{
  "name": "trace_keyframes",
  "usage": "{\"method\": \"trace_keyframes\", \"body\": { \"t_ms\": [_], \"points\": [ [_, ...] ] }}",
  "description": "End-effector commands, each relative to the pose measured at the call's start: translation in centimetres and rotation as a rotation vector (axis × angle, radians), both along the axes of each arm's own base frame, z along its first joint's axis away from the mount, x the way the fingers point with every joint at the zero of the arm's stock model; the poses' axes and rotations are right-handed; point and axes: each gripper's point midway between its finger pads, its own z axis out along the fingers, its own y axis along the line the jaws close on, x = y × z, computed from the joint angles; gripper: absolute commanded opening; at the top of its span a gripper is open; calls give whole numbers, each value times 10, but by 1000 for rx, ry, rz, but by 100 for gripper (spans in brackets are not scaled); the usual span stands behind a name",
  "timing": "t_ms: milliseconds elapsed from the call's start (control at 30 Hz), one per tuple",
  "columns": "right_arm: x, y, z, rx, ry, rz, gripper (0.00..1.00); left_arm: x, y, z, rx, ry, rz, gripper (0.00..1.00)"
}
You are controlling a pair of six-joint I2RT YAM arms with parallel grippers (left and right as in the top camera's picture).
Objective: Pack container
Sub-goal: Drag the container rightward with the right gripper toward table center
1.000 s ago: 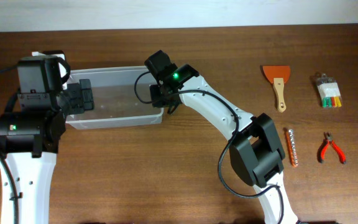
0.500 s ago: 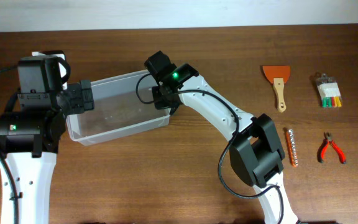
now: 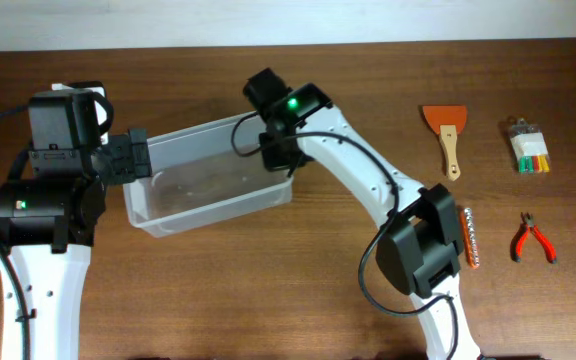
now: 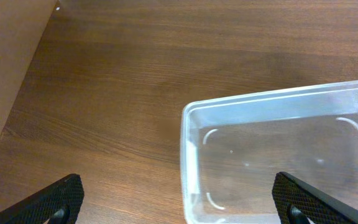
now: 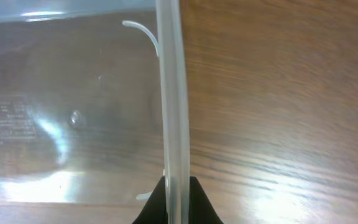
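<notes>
The container (image 3: 208, 180) is a clear rectangular tub, empty, lying slanted on the table left of centre. My right gripper (image 3: 280, 158) is shut on its right rim; in the right wrist view the rim (image 5: 173, 106) runs between the two fingers (image 5: 174, 202). My left gripper (image 3: 133, 158) is open at the tub's left end. In the left wrist view its fingers (image 4: 179, 208) stand wide apart on either side of the tub's end wall (image 4: 188, 162), not touching it.
At the right lie an orange scraper (image 3: 445, 135), a pack of coloured items (image 3: 528, 148), a bit strip with orange handle (image 3: 470, 236) and red-handled pliers (image 3: 533, 238).
The right gripper has dragged the tub to the right, turning it askew. Its left end has slid away from the left gripper, which stayed in place.
</notes>
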Motion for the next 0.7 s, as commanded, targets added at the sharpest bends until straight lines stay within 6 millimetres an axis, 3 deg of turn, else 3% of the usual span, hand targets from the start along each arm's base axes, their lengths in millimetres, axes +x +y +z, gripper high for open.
{"method": "trace_keyframes", "body": {
  "t_ms": [0, 167, 367, 667],
  "points": [
    [9, -24, 29, -3, -39, -42, 4, 0, 3, 10, 6, -27, 19, 99],
    [-1, -51, 47, -23, -9, -81, 4, 0, 3, 10, 6, -26, 19, 99],
    [-26, -81, 72, -75, 37, -106, 4, 0, 3, 10, 6, -26, 19, 99],
    [-57, -101, 113, -92, 29, -109, 4, 0, 3, 10, 6, -27, 19, 99]
  ]
}}
